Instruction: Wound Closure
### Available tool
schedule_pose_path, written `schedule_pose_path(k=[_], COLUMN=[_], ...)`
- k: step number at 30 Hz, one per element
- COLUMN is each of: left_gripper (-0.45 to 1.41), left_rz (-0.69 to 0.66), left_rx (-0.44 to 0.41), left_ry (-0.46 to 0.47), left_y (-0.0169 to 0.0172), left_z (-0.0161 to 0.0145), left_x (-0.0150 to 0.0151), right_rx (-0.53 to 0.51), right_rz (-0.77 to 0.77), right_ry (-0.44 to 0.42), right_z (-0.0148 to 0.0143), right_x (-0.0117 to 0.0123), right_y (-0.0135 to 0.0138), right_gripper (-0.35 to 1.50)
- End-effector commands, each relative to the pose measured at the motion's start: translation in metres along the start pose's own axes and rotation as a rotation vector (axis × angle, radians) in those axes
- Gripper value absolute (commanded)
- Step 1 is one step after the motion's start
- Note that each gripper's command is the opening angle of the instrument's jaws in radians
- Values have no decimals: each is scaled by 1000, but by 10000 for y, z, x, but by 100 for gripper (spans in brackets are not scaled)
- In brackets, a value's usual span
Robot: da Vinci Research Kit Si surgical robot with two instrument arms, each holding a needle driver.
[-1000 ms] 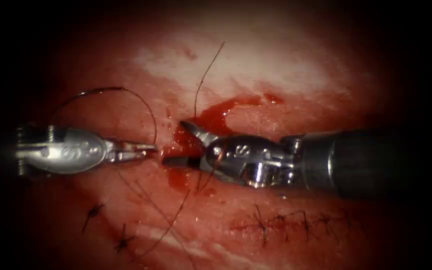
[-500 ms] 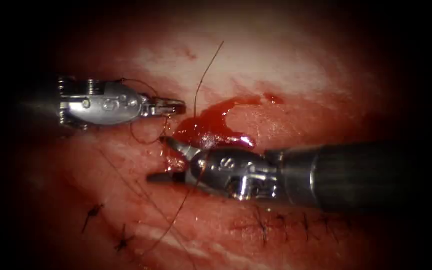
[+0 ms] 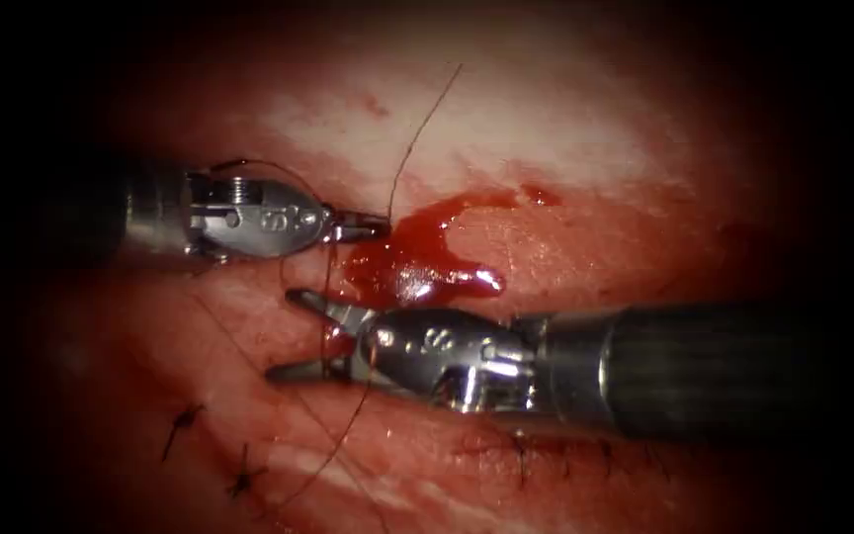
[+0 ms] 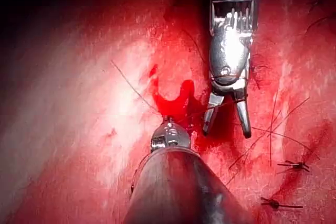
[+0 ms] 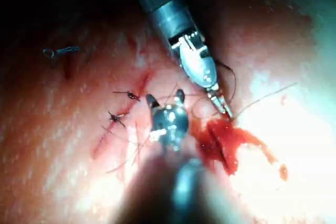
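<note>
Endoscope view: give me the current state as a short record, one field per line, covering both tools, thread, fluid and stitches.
left tool: jaws shut on the thread, left of the red fluid
right tool: jaws open, holding nothing, a strand passing between them
needle: cannot make it out
red fluid: pooled on the tissue between the two tools
stitches: finished knots below the right tool

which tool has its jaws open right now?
The right arm's tool: its jaws are spread wide, holding nothing. The left arm's tool has its jaws shut on the thread.
</note>
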Motion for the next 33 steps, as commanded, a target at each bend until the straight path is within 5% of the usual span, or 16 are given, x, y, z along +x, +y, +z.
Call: schedule_pose_path(k=[1, 7, 17, 33], left_gripper=[-45, -45, -45, -45], left_rz=[-3, -22, -37, -43], left_rx=[-3, -14, -26, -47], left_ry=[2, 5, 10, 13], left_y=[5, 18, 44, 86], left_z=[10, 10, -8, -41], left_x=[-4, -12, -22, 4], right_rx=[1, -71, -211, -411], right_rz=[10, 41, 105, 218], right_ry=[32, 170, 280, 285], right_z=[5, -1, -29, -53], right_x=[-1, 7, 0, -22], right_y=[-2, 7, 29, 53], right_gripper=[73, 66, 63, 56])
